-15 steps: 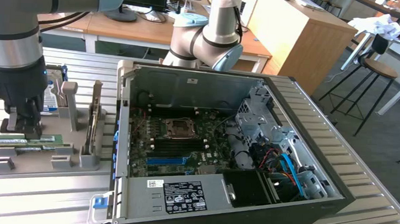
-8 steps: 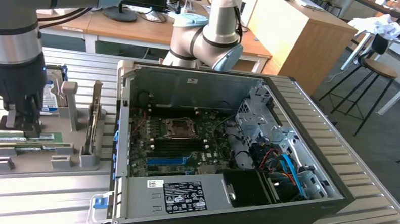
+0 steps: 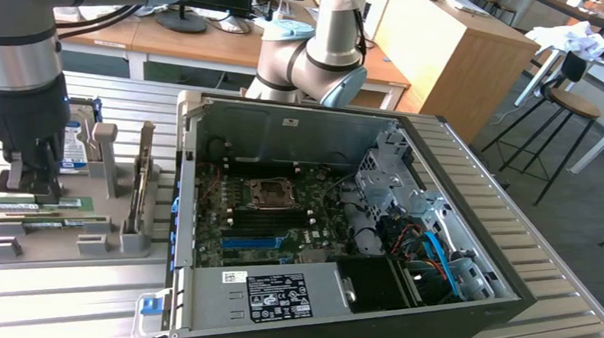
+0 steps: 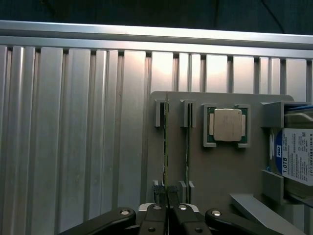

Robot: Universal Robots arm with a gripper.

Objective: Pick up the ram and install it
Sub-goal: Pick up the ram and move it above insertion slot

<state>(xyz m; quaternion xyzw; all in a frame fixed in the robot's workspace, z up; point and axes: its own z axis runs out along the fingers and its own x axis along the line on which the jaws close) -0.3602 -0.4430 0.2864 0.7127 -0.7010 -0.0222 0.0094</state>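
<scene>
My arm point(image 3: 20, 88) reaches straight down over the grey holder plate point(image 4: 215, 166), wrist vertical. My gripper point(image 4: 167, 192) has its jaws pinched together on the upper edge of the ram point(image 4: 166, 142). The ram hangs on edge above the plate's outermost slot, just beside a second stick point(image 4: 187, 142) and near the processor chip point(image 4: 228, 125).

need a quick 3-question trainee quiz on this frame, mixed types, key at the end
1. True or false: the fingers are shut on a ram stick standing on edge in the grey holder.
2. Which part lies flat on the holder? A) processor chip B) fan C) screwdriver
3. Fill in: the computer case lies with its open side facing ____.
Key: 1 false; 2 A; 3 up.
</scene>
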